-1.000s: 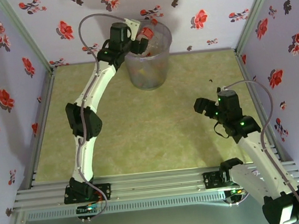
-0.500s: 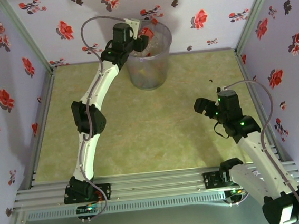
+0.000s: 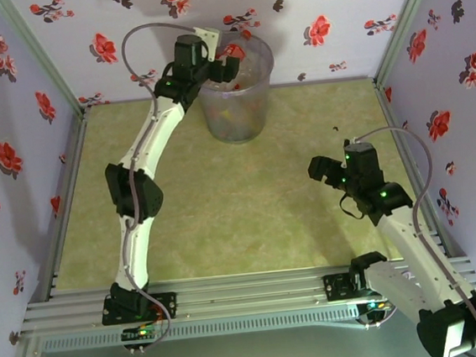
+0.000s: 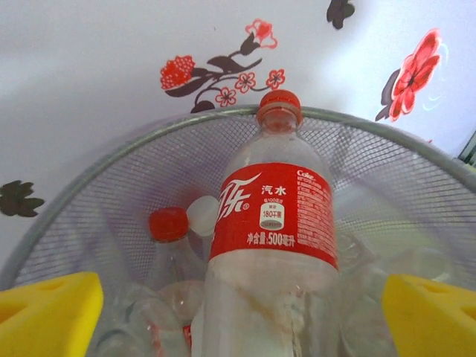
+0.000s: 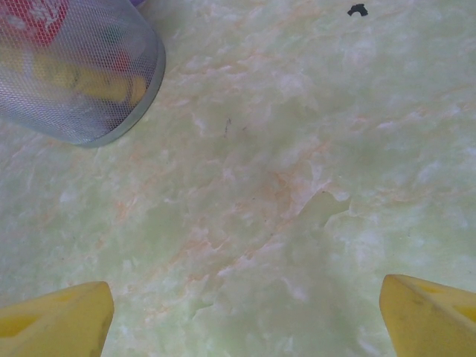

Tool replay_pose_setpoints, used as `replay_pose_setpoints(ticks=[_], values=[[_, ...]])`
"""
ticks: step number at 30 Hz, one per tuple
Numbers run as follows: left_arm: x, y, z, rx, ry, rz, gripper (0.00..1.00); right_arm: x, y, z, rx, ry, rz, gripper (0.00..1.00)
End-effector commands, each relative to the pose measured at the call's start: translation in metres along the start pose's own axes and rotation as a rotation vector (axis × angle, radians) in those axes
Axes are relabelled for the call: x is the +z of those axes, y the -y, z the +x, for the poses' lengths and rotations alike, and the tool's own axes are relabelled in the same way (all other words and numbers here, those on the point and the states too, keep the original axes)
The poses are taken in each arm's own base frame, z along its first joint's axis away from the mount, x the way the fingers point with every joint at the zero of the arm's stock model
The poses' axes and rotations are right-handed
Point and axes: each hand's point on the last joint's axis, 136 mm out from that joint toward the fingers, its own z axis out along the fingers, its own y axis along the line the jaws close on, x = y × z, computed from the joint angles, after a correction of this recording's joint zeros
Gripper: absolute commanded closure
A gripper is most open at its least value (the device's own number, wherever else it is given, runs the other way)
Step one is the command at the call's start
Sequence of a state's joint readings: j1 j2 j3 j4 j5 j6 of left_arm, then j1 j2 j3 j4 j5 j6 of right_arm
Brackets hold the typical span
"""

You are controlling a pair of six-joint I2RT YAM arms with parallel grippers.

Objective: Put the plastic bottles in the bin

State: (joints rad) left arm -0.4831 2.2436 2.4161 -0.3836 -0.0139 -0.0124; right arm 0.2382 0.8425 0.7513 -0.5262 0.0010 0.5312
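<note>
Bin (image 3: 237,102) sits at 12 o'clock on the green table (image 3: 225,222), close to the floral back wall (image 3: 322,1). From overhead I see the left gripper (image 3: 229,65) hanging over the bin's rim on its 10 o'clock side.

Left wrist view: I am looking down into the bin. A clear bottle with a red label (image 4: 275,223) and red cap runs up the middle of the frame, with its cap at 12 o'clock by the far rim. My yellow fingertips (image 4: 48,312) sit at 8 and 4 o'clock, with a gap between each one and the bottle. The pincer is open and grips nothing. At 9 o'clock of that bottle, lower in the bin, is a second red-capped bottle (image 4: 167,227), and just beside it a white cap (image 4: 202,216). More clear plastic lies beneath, too jumbled for me to count.

Right gripper (image 3: 320,170) hovers at 3 o'clock of the table, well apart from the bin. Its jaws are spread wide above the table and hold nothing. In its wrist view the bin's base shows at 10 o'clock, with a yellow bottle (image 5: 89,85) visible through the wall. A small dark speck (image 5: 357,10) lies on the table at 1 o'clock.
</note>
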Motion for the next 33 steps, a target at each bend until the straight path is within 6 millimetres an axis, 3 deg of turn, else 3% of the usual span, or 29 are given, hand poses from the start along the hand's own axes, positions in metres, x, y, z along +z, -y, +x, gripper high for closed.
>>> replay_pose_setpoints(ticks=[1,4,9,14,20,23,28,33], values=[[-0.063,-0.009,-0.059,0.055,0.117,-0.009,0.0,-0.004,-0.002,-0.014,-0.018,0.041,0.005,0.07],[-0.094,-0.021,-0.057,0.055,0.116,-0.043,0.0,-0.003,-0.003,-0.018,-0.03,0.049,0.01,0.07],[-0.143,-0.058,-0.01,0.015,0.035,-0.16,0.0,-0.001,-0.003,-0.027,-0.067,0.066,0.03,0.07],[-0.197,-0.101,0.058,-0.143,-0.015,-0.283,0.0,-0.001,0.01,-0.037,-0.124,0.094,0.112,0.05],[-0.257,-0.128,0.164,-0.161,-0.212,-0.455,0.0,0.0,0.038,-0.044,-0.174,0.157,0.254,0.01],[-0.284,-0.137,0.202,-0.172,-0.234,-0.545,0.0,0.005,0.058,-0.046,-0.186,0.199,0.345,0.01],[-0.315,-0.152,0.253,-0.172,-0.241,-0.684,0.0,0.014,0.076,-0.051,-0.2,0.305,0.421,0.01],[-0.317,-0.167,0.274,-0.188,-0.183,-0.763,0.0,0.025,0.089,-0.043,-0.211,0.35,0.451,0.01]])
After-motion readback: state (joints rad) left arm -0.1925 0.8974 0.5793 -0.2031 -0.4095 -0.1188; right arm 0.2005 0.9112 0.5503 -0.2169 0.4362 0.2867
